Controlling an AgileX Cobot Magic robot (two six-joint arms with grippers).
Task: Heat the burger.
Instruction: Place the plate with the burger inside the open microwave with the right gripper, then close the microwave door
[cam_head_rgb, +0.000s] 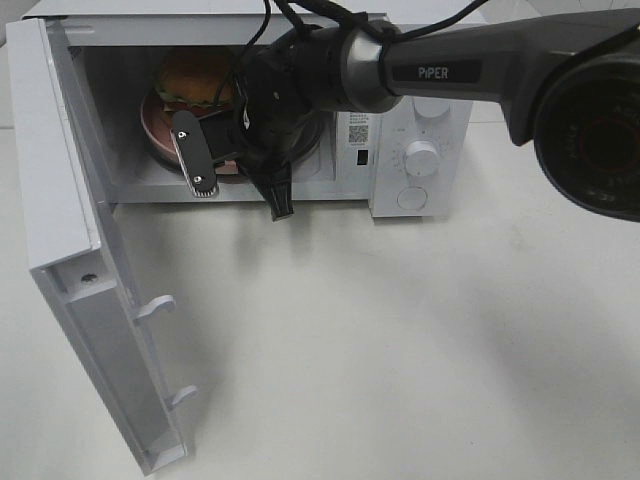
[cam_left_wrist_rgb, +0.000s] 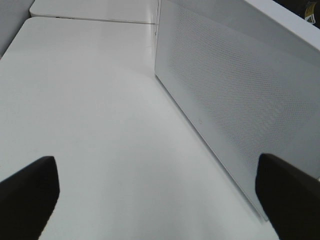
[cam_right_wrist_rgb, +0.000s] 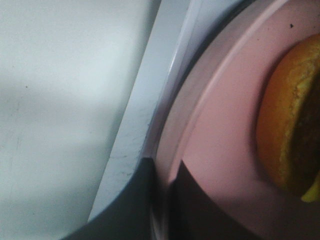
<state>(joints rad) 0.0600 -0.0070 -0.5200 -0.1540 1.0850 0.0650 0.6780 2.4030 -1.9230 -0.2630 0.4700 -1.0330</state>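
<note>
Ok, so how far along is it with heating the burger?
Done: the microwave door is open and the burger sits on the pink plate inside. In hand: the right gripper is shut on the plate's rim. Left: letting go, pulling the arm out, closing the door and turning a dial. The left gripper is open, facing the door.

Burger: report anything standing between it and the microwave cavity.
Nothing visible does. The door is swung wide open and the burger, on its pink plate, already sits inside the microwave, with the right gripper shut on the plate's rim.
</note>
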